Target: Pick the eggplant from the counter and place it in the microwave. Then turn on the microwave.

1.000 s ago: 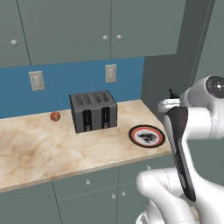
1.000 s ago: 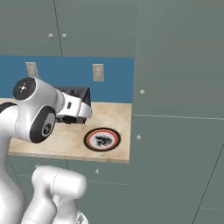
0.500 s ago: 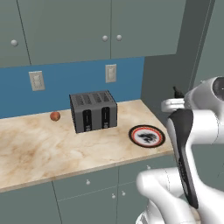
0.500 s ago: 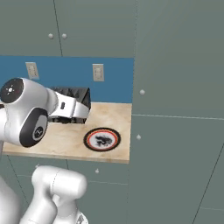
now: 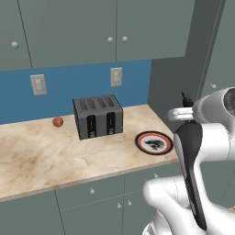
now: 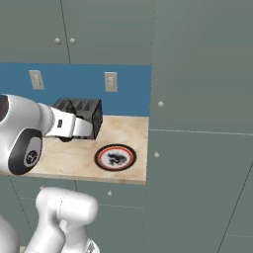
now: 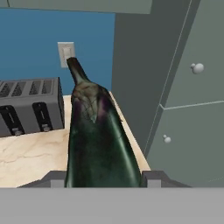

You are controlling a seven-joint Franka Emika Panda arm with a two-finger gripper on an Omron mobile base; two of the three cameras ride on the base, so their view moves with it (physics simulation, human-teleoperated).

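The eggplant (image 7: 98,131), dark purple-black and glossy with a brownish stem, stands long in the hand view, held between my gripper's (image 7: 105,177) two fingers. The gripper is shut on it. From the left base camera its dark stem tip (image 5: 185,97) pokes up above my gripper (image 5: 183,106), off the right end of the beige marbled counter (image 5: 41,156) and well above it. In the right base view my hand (image 6: 74,126) hangs in front of the toaster. The microwave is out of view.
A grey slotted toaster (image 5: 97,115) stands at the back of the counter, with a small reddish-brown ball (image 5: 57,121) to its left. A red-rimmed plate (image 5: 154,142) lies near the counter's right end. A tall grey-green cabinet (image 7: 192,100) with round knobs rises just right of the hand.
The arm has shifted a little, its big joint swinging outward, and the hand has sunk slightly. The eggplant stays in the gripper. Nothing on the counter has moved.
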